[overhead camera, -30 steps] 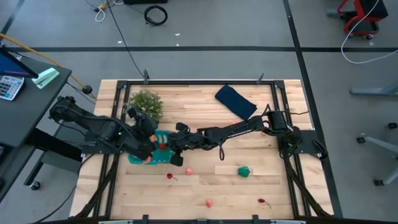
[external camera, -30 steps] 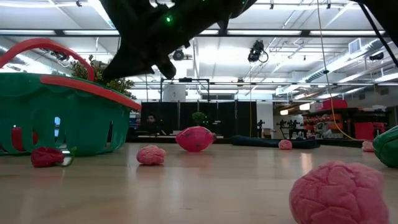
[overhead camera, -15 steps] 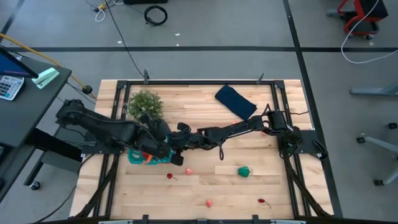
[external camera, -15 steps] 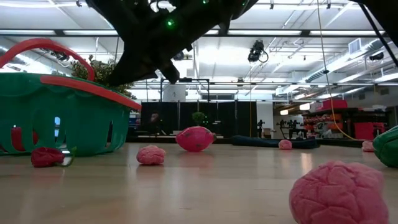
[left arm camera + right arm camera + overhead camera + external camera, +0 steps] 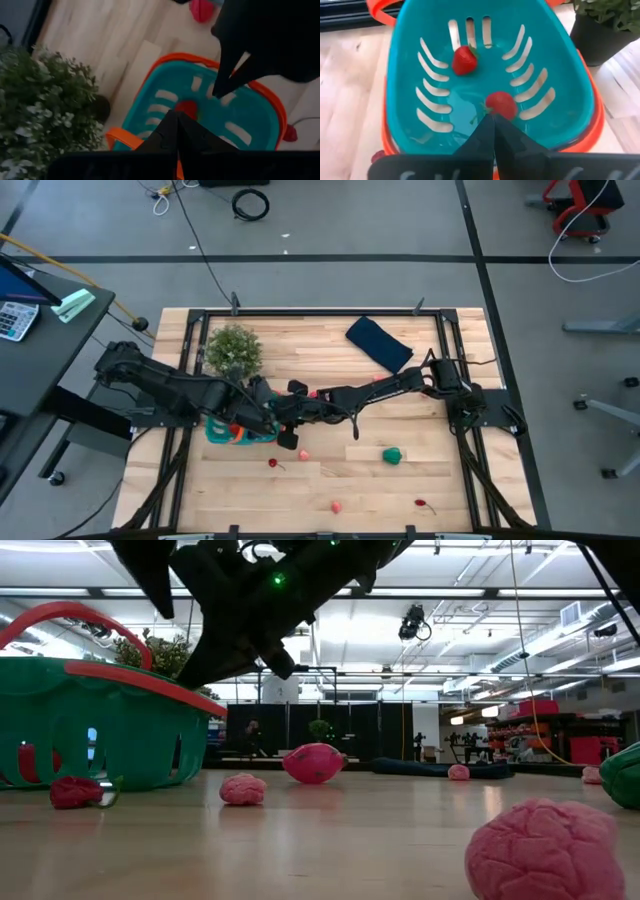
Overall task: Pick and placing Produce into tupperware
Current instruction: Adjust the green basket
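The tupperware is a teal basket with an orange rim [image 5: 222, 435], [image 5: 405, 75], [image 5: 260, 107], [image 5: 100, 730], standing on the table's left half. Two red strawberries [image 5: 464, 60], [image 5: 500, 103] lie on its floor. My left gripper [image 5: 260, 417], [image 5: 176, 125] and my right gripper [image 5: 284, 418], [image 5: 493, 131] both hover above the basket, shut and empty. More produce lies on the wood: red pieces [image 5: 272, 463], [image 5: 303, 454], [image 5: 424, 504], a pink one [image 5: 337, 506] and a green one [image 5: 393, 455].
A bushy plant in a dark pot [image 5: 233, 347], [image 5: 45, 105] stands just beyond the basket. A dark blue folded cloth [image 5: 379, 343] lies toward the far right. In the low view a strawberry [image 5: 75, 790] rests beside the basket, with pink pieces [image 5: 243, 789], [image 5: 545, 850] across the table.
My left gripper has moved toward the table's near edge, from the basket's far side to above it, close to my right gripper. My right arm has stayed over the basket's right side.
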